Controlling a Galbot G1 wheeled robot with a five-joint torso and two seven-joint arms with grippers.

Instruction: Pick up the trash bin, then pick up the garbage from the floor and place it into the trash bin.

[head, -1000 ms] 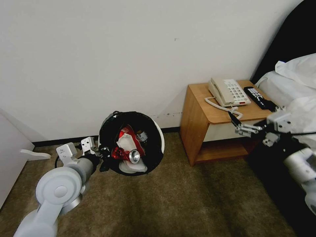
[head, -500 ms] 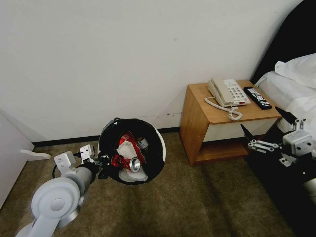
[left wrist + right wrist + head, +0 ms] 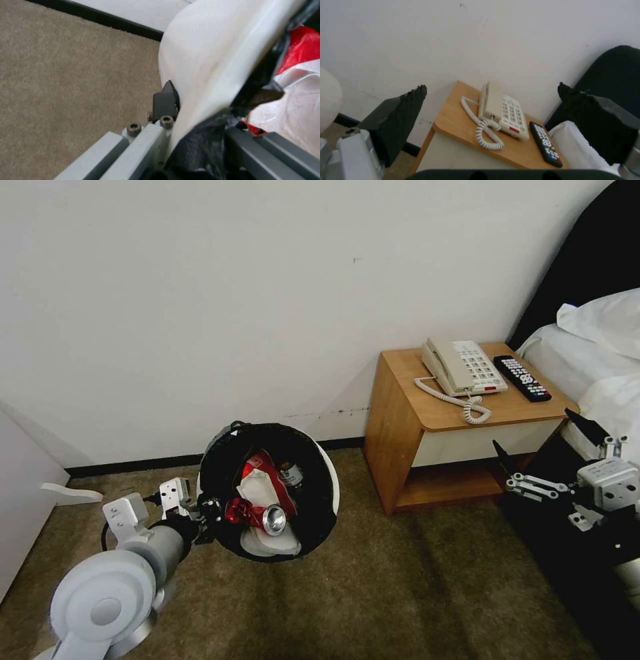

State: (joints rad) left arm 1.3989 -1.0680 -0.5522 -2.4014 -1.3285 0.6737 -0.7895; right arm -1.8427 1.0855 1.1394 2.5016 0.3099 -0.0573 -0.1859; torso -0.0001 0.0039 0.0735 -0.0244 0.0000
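A: Where is the trash bin [image 3: 320,463]?

B: In the head view it sits at about 7 o'clock from the middle, lifted off the carpet [image 3: 373,593] and tipped so its mouth faces the camera. The left end effector [image 3: 207,507] is clamped on its rim at the bin's 9 o'clock edge. The left wrist view shows this close up: one finger [image 3: 165,100] presses the white outer wall [image 3: 206,57], the other is inside against the black bag [image 3: 200,150].

A: And the garbage?

B: It lies inside the bin. A red can [image 3: 263,515] rests toward 6 o'clock of the opening, its silver end toward the camera. Crumpled white paper [image 3: 257,477] and a red-white packet [image 3: 255,460] sit above it, a small bottle [image 3: 291,473] at about 1 o'clock, and something white [image 3: 270,543] lies along the lowest edge.

A: What about the right arm?

B: The right end effector [image 3: 543,443] hangs at 4 o'clock in the head view, in front of the wooden counter [image 3: 407,447], fingers spread wide and holding nothing. Its wrist view looks between the two dark fingertips [image 3: 403,117] at the counter top, where a cream telephone [image 3: 501,112] and a black remote [image 3: 546,145] lie side by side. The bed [image 3: 600,353] is at 3 o'clock.
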